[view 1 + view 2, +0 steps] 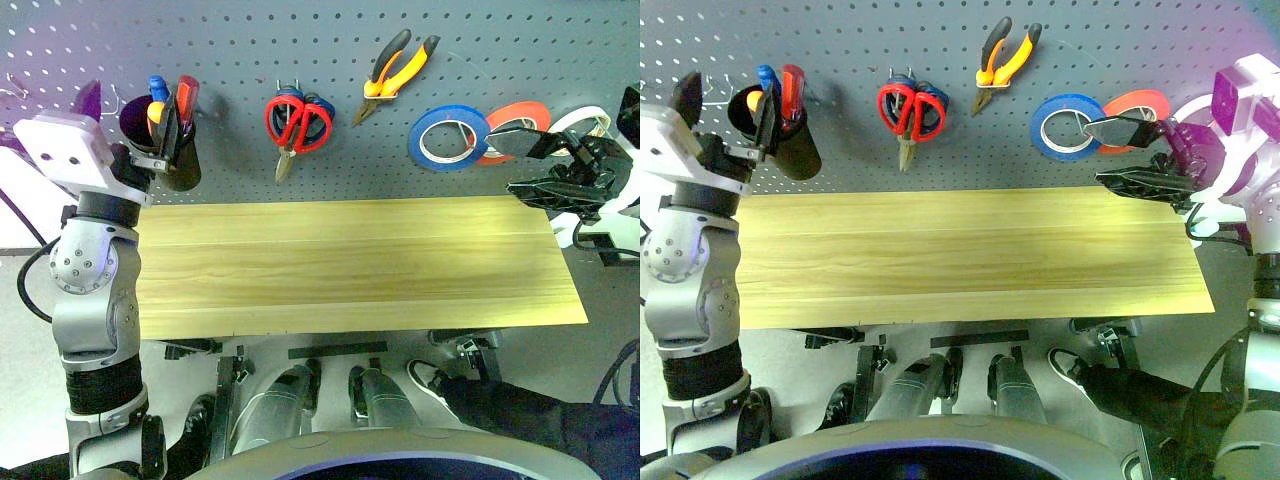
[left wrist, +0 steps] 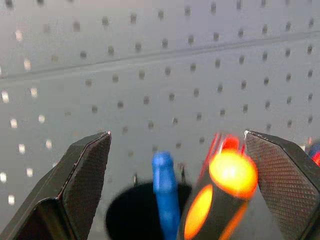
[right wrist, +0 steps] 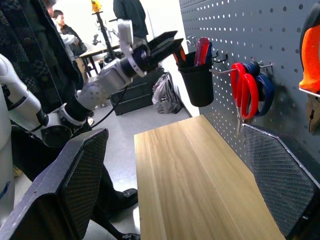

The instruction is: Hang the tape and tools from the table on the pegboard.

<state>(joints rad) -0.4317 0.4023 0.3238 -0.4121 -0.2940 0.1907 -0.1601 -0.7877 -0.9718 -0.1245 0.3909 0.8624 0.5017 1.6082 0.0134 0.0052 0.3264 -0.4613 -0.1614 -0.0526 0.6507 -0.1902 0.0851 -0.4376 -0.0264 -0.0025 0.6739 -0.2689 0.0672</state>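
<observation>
Your landmark is the black cup (image 1: 178, 150) hung at the left end of the pegboard (image 1: 330, 30). It holds the small orange-and-black screwdriver (image 2: 220, 200) beside a blue screwdriver (image 2: 165, 195) and a red one (image 1: 186, 98). Your left gripper (image 1: 168, 130) sits right at the cup's mouth, jaws released wide on either side of the handles and gripping nothing. To the right of the cup hang the red-handled scissors (image 1: 300, 122) over a blue-handled pair (image 3: 265, 92); farther right are the orange-and-black pliers (image 1: 393, 72), then a blue roll (image 1: 448, 138) and a red-orange roll (image 1: 520, 125). Farthest from the cup, the cream tape (image 1: 585, 122) hangs partly hidden behind your right gripper (image 1: 535, 165), whose jaws also stand apart, empty. Below the cup, the table (image 1: 350, 260) lies bare to every edge. In the right wrist view, people (image 3: 62, 27) stand well beyond the cup.
</observation>
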